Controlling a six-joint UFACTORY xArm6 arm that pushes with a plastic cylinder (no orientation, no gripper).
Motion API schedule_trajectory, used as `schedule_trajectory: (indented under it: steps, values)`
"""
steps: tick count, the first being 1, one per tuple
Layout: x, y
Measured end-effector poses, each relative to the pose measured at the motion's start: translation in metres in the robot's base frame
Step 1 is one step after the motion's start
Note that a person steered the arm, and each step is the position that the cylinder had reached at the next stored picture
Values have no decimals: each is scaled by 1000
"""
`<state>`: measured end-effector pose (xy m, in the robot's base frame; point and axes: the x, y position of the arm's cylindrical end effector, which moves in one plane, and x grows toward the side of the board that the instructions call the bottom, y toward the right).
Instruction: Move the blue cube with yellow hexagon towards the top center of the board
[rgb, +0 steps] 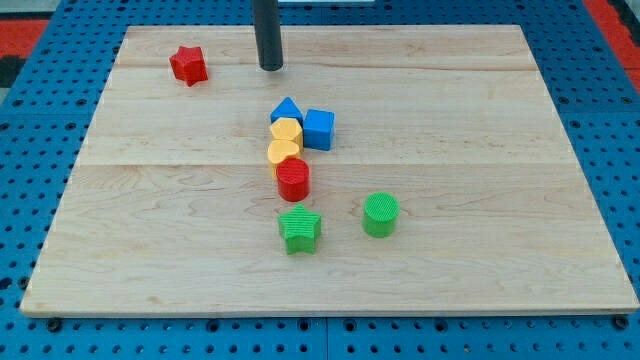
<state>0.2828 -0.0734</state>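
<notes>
The blue cube (319, 129) sits just above the board's middle. The yellow hexagon (286, 132) touches its left side. A blue triangular block (286, 110) sits right above the hexagon, and a yellow heart-shaped block (284, 153) right below it. My tip (271, 67) rests on the board near the top centre, above and a little left of this cluster, apart from every block.
A red cylinder (293, 180) sits below the yellow heart. A green star (300, 230) and a green cylinder (380, 214) lie lower down. A red star (188, 65) sits at the top left. The wooden board (520, 200) lies on a blue pegboard.
</notes>
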Motion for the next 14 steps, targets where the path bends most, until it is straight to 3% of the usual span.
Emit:
schedule_trajectory:
  steps: [1, 2, 3, 4, 6, 7, 8, 10, 11, 13, 14]
  values:
    - [61, -17]
    - [73, -17]
    - [131, -5]
    - [125, -4]
    - [110, 73]
    - [112, 44]
    - [148, 44]
    - [166, 71]
    - [164, 111]
    - [150, 116]
    - [114, 129]
